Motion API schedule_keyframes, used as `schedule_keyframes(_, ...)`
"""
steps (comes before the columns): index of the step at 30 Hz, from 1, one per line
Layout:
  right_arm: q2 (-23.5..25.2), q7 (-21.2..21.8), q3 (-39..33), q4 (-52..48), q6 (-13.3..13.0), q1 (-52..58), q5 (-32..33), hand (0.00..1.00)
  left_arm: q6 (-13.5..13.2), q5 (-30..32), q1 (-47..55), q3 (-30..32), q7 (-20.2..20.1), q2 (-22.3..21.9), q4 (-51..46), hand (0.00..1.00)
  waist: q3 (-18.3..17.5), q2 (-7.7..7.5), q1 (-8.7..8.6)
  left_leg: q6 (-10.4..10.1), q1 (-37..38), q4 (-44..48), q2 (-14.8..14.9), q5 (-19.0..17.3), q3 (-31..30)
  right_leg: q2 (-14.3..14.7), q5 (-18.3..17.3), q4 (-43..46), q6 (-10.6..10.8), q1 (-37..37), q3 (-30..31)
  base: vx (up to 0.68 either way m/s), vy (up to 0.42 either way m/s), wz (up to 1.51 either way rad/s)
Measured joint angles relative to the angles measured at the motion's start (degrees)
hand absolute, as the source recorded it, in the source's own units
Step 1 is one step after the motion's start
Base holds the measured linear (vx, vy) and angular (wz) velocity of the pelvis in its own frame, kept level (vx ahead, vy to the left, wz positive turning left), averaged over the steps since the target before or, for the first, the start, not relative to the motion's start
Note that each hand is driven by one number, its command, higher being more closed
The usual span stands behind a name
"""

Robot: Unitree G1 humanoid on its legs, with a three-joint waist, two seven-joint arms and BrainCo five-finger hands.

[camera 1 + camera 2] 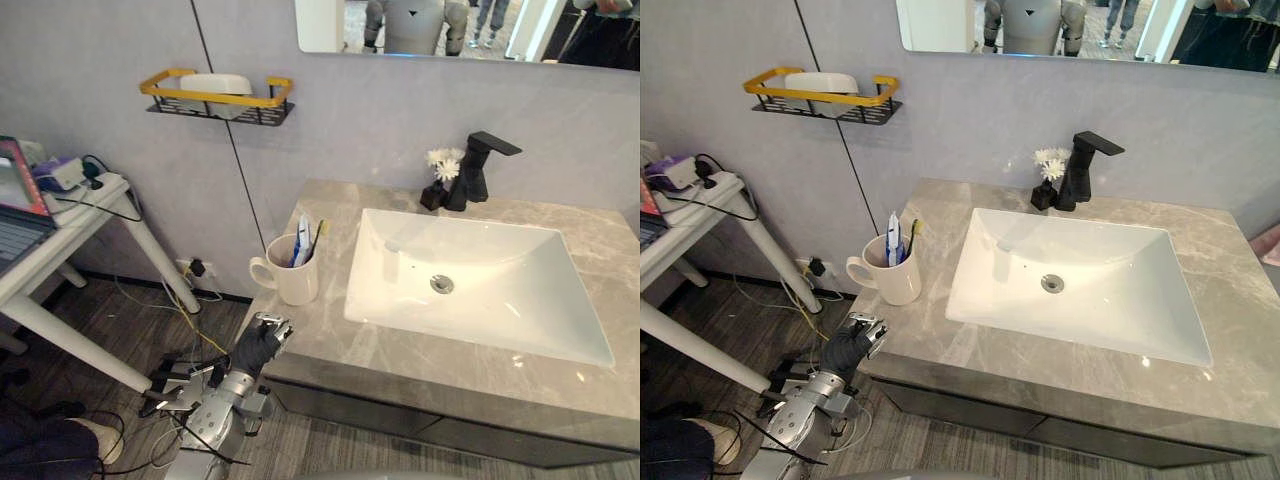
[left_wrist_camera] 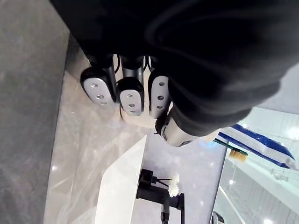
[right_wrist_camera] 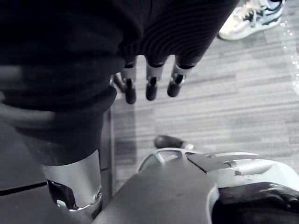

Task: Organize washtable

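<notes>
Left eye view showed the left hand [image 1: 262,340] at the counter's [image 1: 330,322] front corner, its fingers curled and holding nothing. The mug [image 1: 290,275] stood just beyond it, not touching: round, white and glossy, with a toothbrush [image 1: 319,233] and a tube [image 1: 303,242] inside. The counter was grey veined stone, the sink [image 1: 500,300] rectangular. The right hand [image 3: 150,86] hung with loose fingers.

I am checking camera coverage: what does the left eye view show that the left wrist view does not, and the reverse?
The left eye view adds the yellow-railed wall shelf, the side table with a laptop, and the sink drain. The left wrist view adds a close look at the left hand's curled fingers, holding nothing. Both show the black faucet, white flowers, sink, countertop and toothpaste tube.
</notes>
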Motion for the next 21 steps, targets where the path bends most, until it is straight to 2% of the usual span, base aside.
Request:
schedule_keyframes(3,-0.1,0.0,0.0,-0.3,0.0,-0.1,0.0,0.0,0.0,0.2,-1.4,0.0,0.7,0.0,0.4,1.0,0.5,0.4,-0.19,0.0,0.0,0.0,0.0,0.0,0.0,0.0,0.0,0.0,0.0,0.0,0.0,0.0,0.0,0.0)
schedule_keyframes(7,-0.4,0.1,0.0,-0.3,-0.1,-0.6,0.0,0.0,0.1,1.8,-1.8,0.0,0.9,-0.1,1.1,1.0,0.8,0.97,-1.44,0.0,0.1,0.0,0.0,0.0,0.2,0.0,0.0,0.0,0.0,-0.1,0.2,0.0,0.001,-0.01)
schedule_keyframes(21,-0.5,0.3,0.0,-1.3,0.0,-0.9,-0.1,0.0,0.7,6.7,-4.6,0.9,2.2,-0.6,3.7,1.0,1.1,1.29,-2.44,0.1,0.4,0.1,0.0,-0.1,2.1,0.1,0.6,-0.2,-0.4,-1.0,2.2,-0.01,0.003,-0.07)
